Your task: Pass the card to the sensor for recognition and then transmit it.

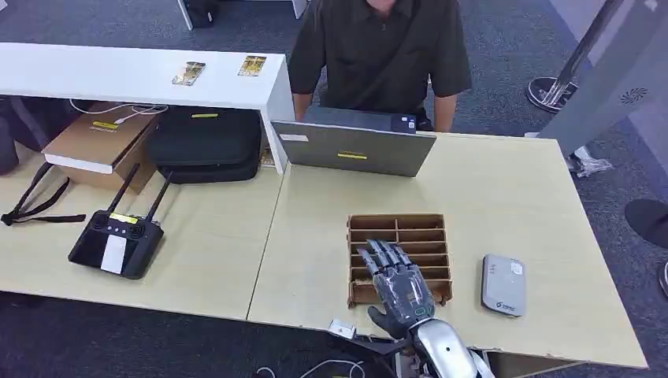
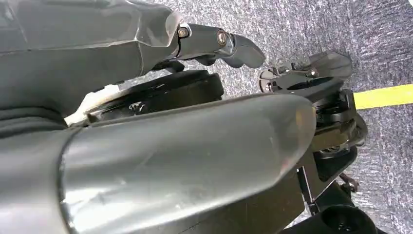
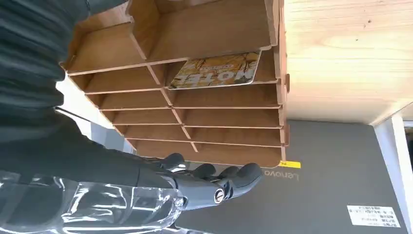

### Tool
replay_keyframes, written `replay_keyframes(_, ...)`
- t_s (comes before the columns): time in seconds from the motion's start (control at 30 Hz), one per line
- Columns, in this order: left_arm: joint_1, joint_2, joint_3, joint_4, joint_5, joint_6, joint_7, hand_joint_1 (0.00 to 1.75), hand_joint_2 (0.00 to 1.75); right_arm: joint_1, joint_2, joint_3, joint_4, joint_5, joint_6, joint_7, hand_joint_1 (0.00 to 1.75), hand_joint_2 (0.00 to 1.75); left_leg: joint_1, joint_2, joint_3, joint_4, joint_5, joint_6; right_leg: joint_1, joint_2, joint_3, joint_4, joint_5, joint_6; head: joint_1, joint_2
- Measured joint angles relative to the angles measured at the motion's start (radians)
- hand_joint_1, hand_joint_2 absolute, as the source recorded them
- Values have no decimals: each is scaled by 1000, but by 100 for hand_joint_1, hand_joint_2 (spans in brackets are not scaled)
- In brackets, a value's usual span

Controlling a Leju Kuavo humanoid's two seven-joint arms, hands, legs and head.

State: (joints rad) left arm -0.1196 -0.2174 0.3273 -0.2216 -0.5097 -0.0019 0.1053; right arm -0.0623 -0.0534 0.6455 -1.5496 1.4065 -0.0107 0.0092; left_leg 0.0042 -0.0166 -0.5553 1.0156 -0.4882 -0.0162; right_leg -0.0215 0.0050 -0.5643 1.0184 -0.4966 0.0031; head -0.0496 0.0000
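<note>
the robot's right hand (image 1: 399, 283) hovers over the wooden slotted rack (image 1: 429, 228) on the desk, fingers spread and straight, holding nothing. the card (image 3: 215, 71) lies flat in one slot, its long side along the slot, beneath the hand rather than at the fingertips. the grey sensor (image 1: 503, 285) sits just beside the rack. the left hand (image 2: 221, 44) hangs low, grip unclear.

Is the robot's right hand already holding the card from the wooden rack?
No. In the right wrist view the card lies in a slot of the wooden rack, and the right hand holds nothing, its fingers apart from the card.
</note>
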Motion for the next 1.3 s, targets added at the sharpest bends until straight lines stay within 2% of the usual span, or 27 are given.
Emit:
replay_keyframes(0.2,-1,0,-2,0,-1,0,1,0,0,-2,5,0,6,6,-2,-4,0,175,0,0,0,0,0,0,0,0,0,0,0,0,0,0)
replay_keyframes(0.47,-3,-1,-5,0,-2,0,3,0,0,-27,42,5,33,12,-4,-12,0,175,0,0,0,0,0,0,0,0,0,1,0,0,0,0)
replay_keyframes(0.67,-3,-2,-5,0,4,1,3,0,0,-35,43,5,42,24,-3,-13,2,175,0,0,0,0,0,0,0,0,0,0,0,0,0,0)
replay_keyframes(0.7,-3,-1,-5,0,5,2,2,0,0,-35,43,5,42,25,-3,-13,24,175,0,0,0,0,0,0,0,0,0,0,0,0,0,0)
replay_keyframes(0.73,-2,-1,-5,0,5,2,1,0,0,-35,43,5,43,27,-3,-13,68,175,0,0,0,0,0,0,0,0,0,0,0,0,0,0)
replay_keyframes(0.77,-2,-1,-5,0,5,2,0,0,0,-35,42,5,43,30,-3,-14,93,175,0,0,0,0,0,0,0,0,0,0,0,0,0,0)
replay_keyframes(0.8,-2,-1,-5,0,5,2,0,0,0,-35,42,5,44,31,-4,-14,131,175,0,0,0,0,0,0,0,0,0,0,0,0,0,0)
replay_keyframes(0.87,-2,-1,-5,0,5,2,0,0,0,-36,40,5,45,31,-5,-16,164,175,0,0,0,0,0,0,0,0,0,0,0,0,0,0)
replay_keyframes(1.03,-2,-1,-5,0,5,3,0,0,0,-37,36,5,53,32,-11,-19,171,175,0,0,0,0,0,0,0,0,0,0,0,0,0,0)
replay_keyframes(1.3,-2,0,-5,0,3,0,0,0,0,-36,35,5,52,36,-13,-12,164,175,0,0,0,0,0,0,0,0,0,0,0,0,0,0)
